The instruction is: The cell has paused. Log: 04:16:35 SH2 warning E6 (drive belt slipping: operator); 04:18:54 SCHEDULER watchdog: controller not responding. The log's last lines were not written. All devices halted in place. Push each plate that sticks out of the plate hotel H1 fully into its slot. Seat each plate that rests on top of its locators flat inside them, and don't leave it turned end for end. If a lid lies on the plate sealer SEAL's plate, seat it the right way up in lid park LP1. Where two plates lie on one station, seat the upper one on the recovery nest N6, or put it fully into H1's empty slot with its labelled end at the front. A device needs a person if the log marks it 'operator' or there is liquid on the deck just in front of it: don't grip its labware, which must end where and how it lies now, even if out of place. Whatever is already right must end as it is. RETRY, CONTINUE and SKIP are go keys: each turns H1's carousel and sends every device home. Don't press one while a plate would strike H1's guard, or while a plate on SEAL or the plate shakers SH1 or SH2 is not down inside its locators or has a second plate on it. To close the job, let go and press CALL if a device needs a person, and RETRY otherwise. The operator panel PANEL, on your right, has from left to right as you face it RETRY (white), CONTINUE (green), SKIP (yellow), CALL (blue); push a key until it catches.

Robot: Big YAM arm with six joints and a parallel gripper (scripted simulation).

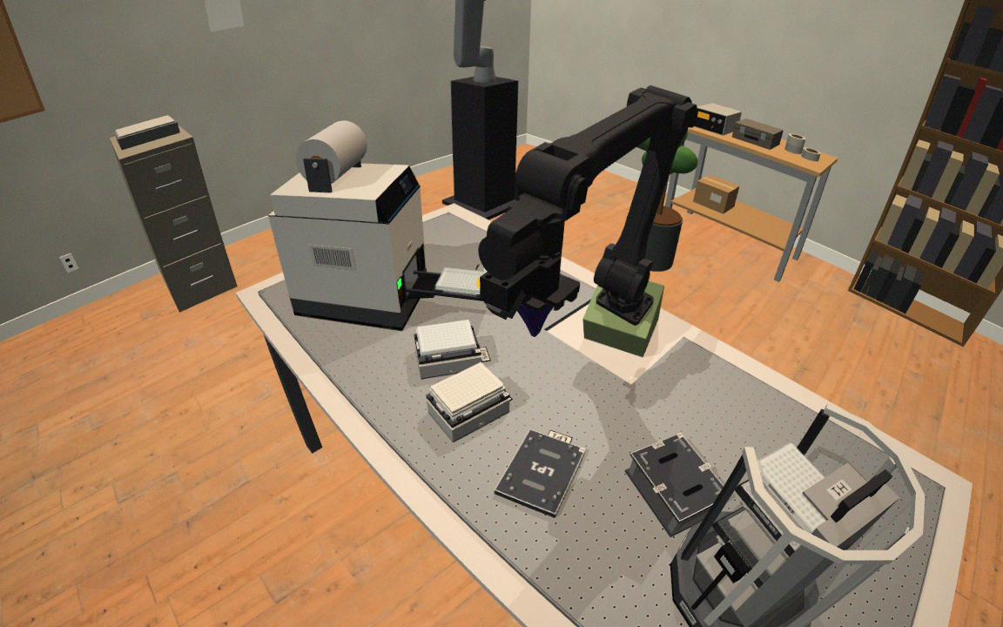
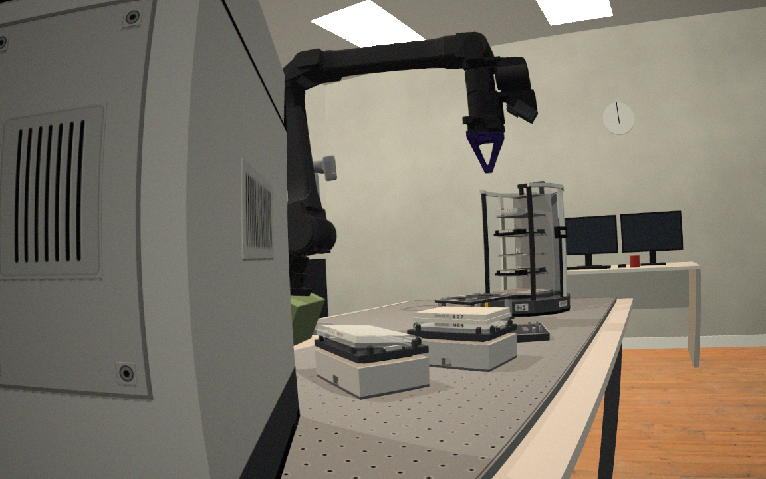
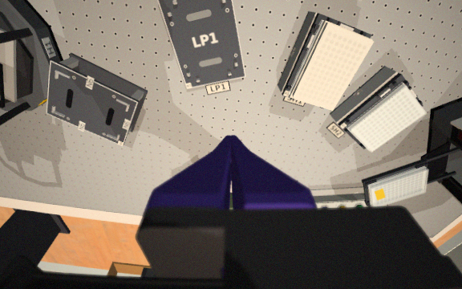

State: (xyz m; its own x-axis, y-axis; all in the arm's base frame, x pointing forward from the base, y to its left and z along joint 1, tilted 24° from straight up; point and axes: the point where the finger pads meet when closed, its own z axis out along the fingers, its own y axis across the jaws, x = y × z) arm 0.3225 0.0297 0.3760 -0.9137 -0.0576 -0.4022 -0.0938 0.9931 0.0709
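My gripper (image 1: pixel 534 328) (image 2: pixel 487 168) (image 3: pixel 231 144) is shut and empty. It hangs high above the deck between the arm's base and the shakers. Shaker SH1 (image 1: pixel 468 421) (image 2: pixel 472 351) (image 3: pixel 288 75) carries two stacked plates; the cream upper plate (image 1: pixel 466 387) (image 2: pixel 463 313) (image 3: pixel 329 64) lies on the lower one. Shaker SH2 (image 1: pixel 442 365) (image 2: pixel 371 372) (image 3: pixel 359 100) carries one white plate (image 1: pixel 446 337) (image 2: pixel 362 333) (image 3: pixel 387 118). Sealer SEAL (image 1: pixel 345 233) holds a plate (image 1: pixel 458 279) (image 3: pixel 401 185) with a yellow mark on its tray. Lid park LP1 (image 1: pixel 540 471) (image 3: pixel 204 40) and nest N6 (image 1: pixel 676 475) (image 3: pixel 91 100) are bare. Hotel H1 (image 1: pixel 793 529) (image 2: pixel 525 250) stands at the far end.
The arm hides the operator panel in the top view; only a strip of the panel (image 3: pixel 335 202) shows under my gripper in the wrist view. A white plate (image 1: pixel 790 471) lies on H1's top shelf. The arm's green base (image 1: pixel 620 320) stands at the deck's right edge.
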